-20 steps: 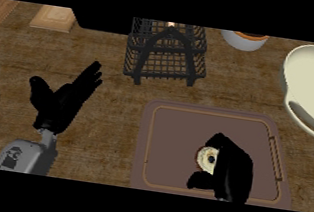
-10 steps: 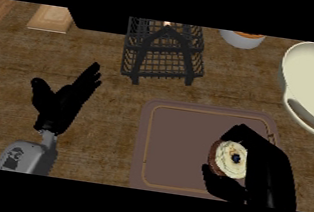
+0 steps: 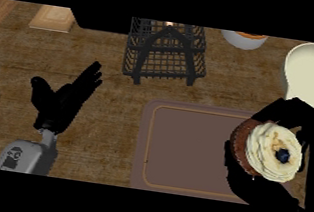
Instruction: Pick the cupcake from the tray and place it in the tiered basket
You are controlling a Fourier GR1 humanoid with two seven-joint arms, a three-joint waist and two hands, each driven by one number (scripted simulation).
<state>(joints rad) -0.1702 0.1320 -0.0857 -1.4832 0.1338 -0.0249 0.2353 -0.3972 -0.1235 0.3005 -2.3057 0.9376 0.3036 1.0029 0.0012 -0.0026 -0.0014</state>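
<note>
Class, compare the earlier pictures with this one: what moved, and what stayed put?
The right hand, curled round the cupcake, has lifted it off the tray, so it looms larger and further right. The left hand stayed open at the left; the tiered basket and tray did not move.

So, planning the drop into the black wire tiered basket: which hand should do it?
Right. The right hand already holds the cream-frosted cupcake; the left hand rests open, though nearer the black wire tiered basket.
</note>
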